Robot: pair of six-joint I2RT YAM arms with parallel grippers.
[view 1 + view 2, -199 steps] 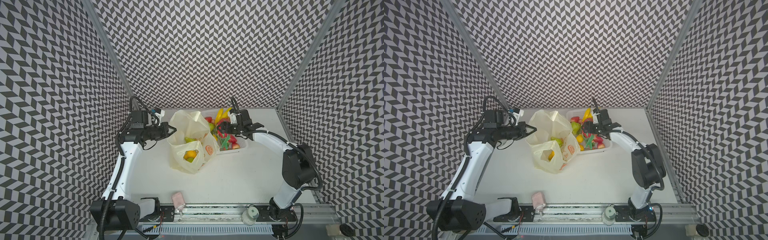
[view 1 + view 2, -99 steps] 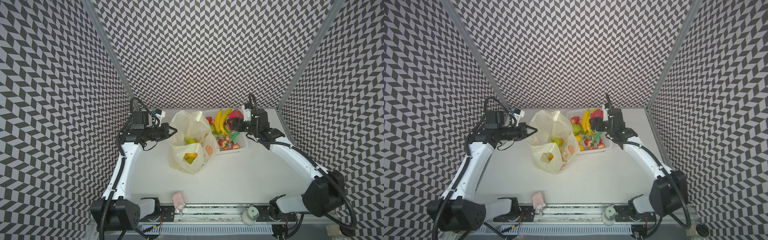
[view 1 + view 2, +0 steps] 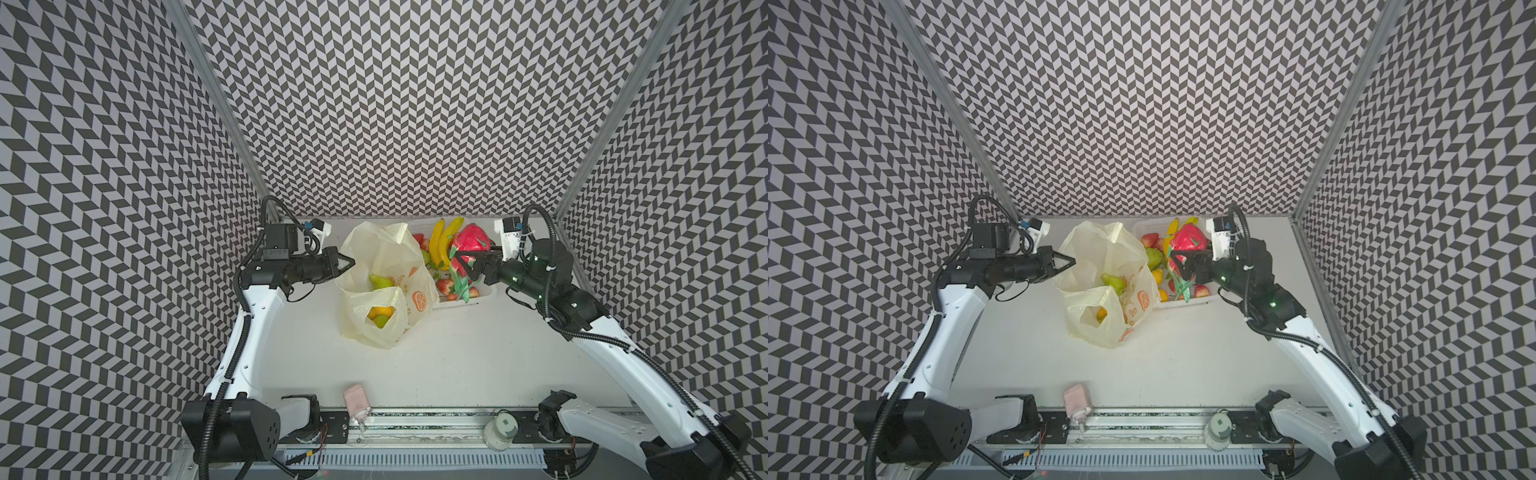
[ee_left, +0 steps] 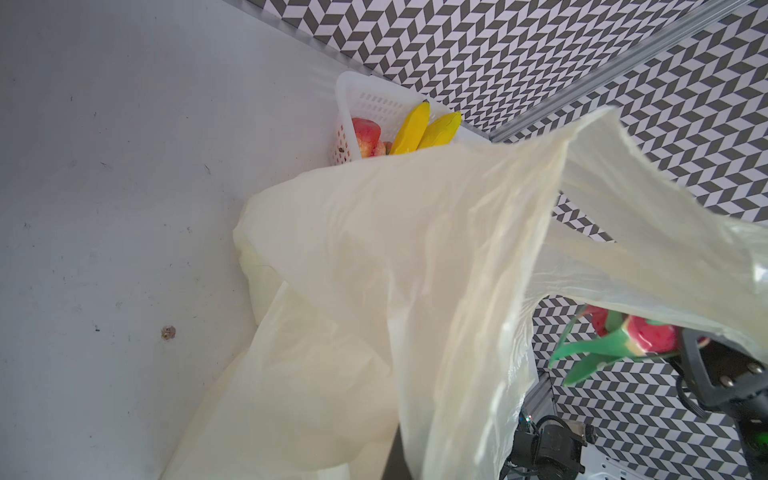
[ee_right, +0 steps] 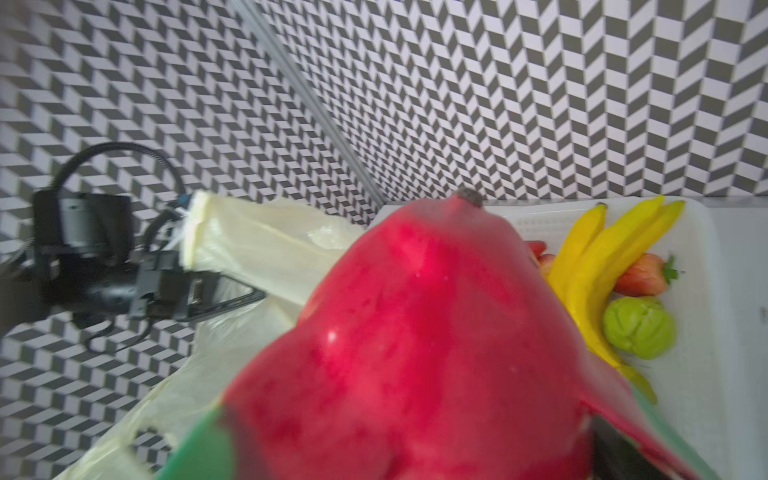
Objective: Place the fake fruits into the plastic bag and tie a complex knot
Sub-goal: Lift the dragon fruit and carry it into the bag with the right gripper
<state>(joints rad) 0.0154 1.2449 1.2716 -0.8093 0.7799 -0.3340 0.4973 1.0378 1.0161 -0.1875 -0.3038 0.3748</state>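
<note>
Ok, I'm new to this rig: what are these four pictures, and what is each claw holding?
Two white robot arms with pinching grippers work over a white table. Two pictures look down on the whole scene; the other two come from a camera on each wrist. The left gripper is shut on a handle of the pale-yellow plastic bag, holding it up; a few fruits lie inside. The right gripper grips a red dragon fruit, which fills its wrist view. The bananas and strawberries lie in the white basket.

White table (image 3: 478, 353): plastic bag (image 3: 353, 324), basket (image 3: 484, 294).
</note>
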